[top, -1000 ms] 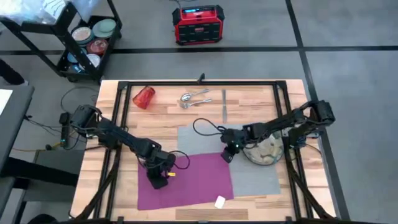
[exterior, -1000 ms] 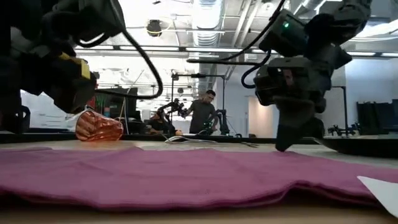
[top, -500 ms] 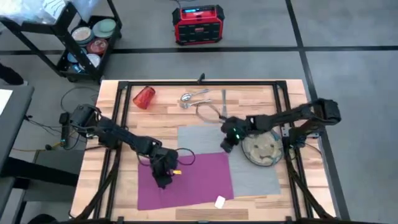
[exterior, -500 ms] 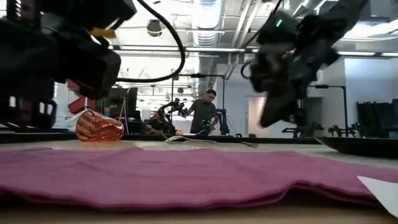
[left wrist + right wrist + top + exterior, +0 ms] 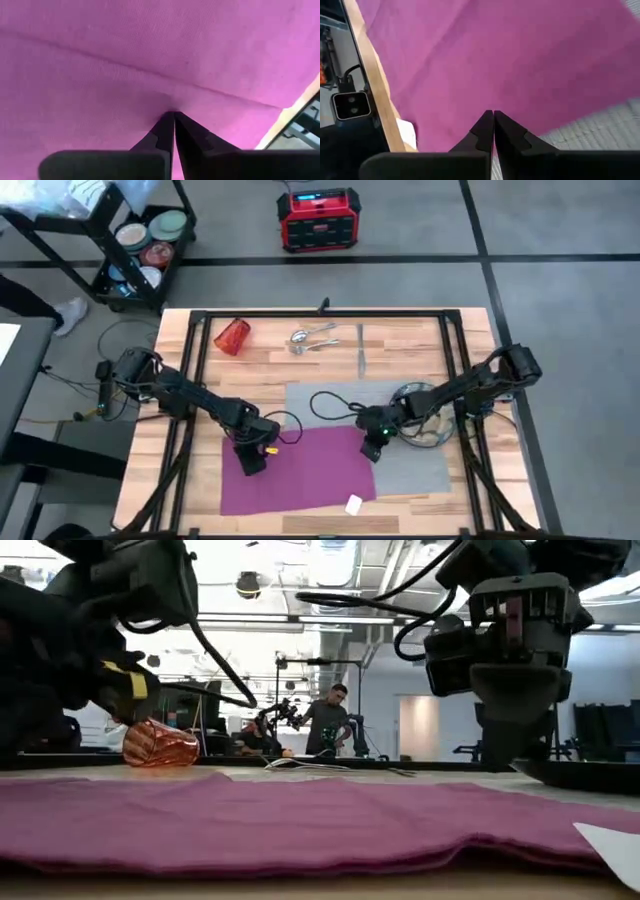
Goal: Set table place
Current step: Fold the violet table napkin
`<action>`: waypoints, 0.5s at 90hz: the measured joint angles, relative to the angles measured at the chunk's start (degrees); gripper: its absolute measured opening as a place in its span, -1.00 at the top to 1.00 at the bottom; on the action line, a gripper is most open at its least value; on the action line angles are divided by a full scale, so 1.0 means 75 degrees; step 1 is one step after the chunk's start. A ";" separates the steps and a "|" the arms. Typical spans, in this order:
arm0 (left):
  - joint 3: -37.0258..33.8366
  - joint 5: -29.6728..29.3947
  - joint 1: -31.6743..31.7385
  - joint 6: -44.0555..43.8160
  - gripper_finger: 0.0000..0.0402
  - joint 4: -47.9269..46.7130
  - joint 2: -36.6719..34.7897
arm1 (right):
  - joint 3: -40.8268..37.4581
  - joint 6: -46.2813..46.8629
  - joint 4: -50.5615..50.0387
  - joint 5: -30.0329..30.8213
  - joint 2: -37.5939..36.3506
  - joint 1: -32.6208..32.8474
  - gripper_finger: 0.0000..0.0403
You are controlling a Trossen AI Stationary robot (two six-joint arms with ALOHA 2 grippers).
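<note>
Right claw (image 5: 373, 448) returned over flat magenta napkin (image 5: 300, 470).

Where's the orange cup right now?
In the high view the orange cup lies on its side at the table's far left corner, left of the spoon and fork, well away from the napkin and both arms.

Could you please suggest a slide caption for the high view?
Both claws, left and right, shut over opposite edges of the magenta napkin; plate on grey placemat.
</note>
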 joint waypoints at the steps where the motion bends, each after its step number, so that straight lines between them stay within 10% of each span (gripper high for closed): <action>1: 0.0000 -0.0002 -0.0006 0.0000 1.00 -0.0002 0.0002 | 0.0000 0.0015 0.0020 0.0004 0.0016 -0.0003 1.00; 45: -0.0020 -0.0060 -0.0401 -0.1319 1.00 0.1344 0.0026 | 0.0017 -0.0738 -0.0808 0.0051 0.0017 -0.1168 1.00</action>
